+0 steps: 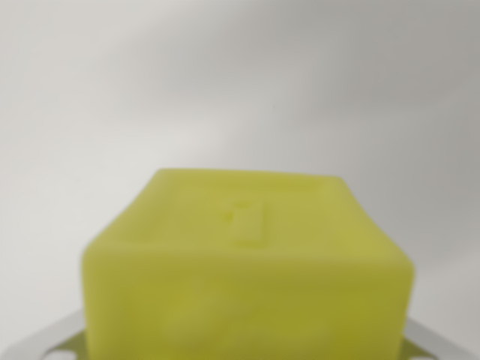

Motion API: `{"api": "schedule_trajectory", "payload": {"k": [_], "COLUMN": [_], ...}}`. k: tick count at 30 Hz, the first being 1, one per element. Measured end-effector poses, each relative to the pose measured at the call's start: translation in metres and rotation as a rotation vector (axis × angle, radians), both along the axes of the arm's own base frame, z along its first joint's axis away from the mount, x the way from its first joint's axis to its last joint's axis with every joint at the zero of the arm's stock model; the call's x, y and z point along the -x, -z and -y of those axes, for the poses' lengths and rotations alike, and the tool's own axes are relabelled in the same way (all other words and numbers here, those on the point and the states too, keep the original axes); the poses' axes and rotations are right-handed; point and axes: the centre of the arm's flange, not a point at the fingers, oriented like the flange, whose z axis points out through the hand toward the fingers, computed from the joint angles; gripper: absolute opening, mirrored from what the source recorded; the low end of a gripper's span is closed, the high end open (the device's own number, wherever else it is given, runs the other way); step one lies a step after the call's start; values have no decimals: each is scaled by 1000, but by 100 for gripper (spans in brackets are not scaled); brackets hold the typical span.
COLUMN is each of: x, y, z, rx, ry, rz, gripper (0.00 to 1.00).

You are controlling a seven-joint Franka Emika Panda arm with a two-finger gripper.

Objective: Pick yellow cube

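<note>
Cube: the yellow cube (247, 270) fills the lower middle of the wrist view, very close and blurred, a faint raised mark on its top face.
Pincer: pale metal parts (41, 346) show at both bottom corners beside the cube; whether they clamp it, I cannot tell.
Why so close: probably centred for a grasp.
Surroundings: plain pale backdrop; no desk edge discernible.
Containers: none visible.

A pale grey-white surface (225, 82) fills the whole upper half of the frame and runs down both sides, plain and blurred, with a soft darker band slanting across from the upper right toward the centre. The yellow cube (247, 277) takes up the lower centre of the frame; whether it rests on that surface cannot be told from here.
</note>
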Motion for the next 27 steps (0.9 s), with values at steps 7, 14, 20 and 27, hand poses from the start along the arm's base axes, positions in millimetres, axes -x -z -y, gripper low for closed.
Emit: {"api": "schedule_trajectory", "payload": {"k": [7, 14, 20, 27], "x": [0, 0, 0, 0], "y": [-17, -35, -50, -67], "z": [0, 0, 0, 0], "rx": [0, 0, 0, 0], "ry": [0, 0, 0, 0], "rz": [0, -1, -1, -1], "gripper": [0, 0, 0, 0]}}
